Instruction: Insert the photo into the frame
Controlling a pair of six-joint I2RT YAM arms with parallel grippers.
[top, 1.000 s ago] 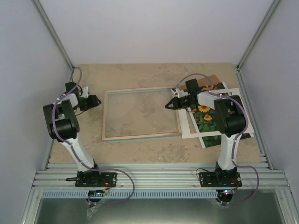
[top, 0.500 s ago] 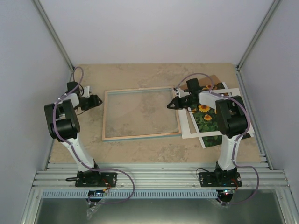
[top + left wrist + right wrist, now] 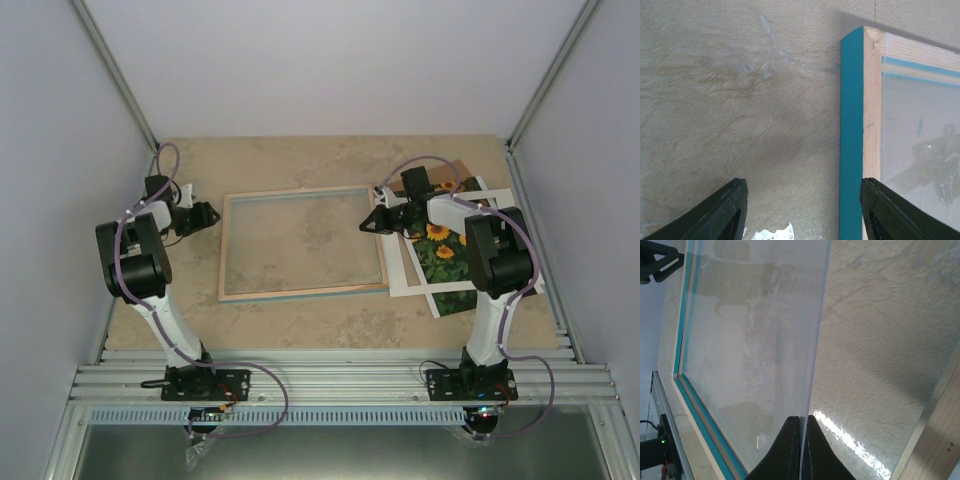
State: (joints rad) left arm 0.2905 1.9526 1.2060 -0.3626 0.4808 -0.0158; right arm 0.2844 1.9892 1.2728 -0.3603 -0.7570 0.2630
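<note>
Seeing the frame (image 3: 300, 292) back-up on the table (image 3: 300, 160), with the photo (image 3: 440, 252) off to its right under the white mat (image 3: 405, 276), partly hidden by the right arm (image 3: 497, 262). Reading left claw (image 3: 802, 200) as open, hovering just beside the frame's left edge, touching nothing. Reading right claw (image 3: 801, 422) as closed, pinching the edge of the clear pane (image 3: 750, 340) at the frame's right side.
</note>
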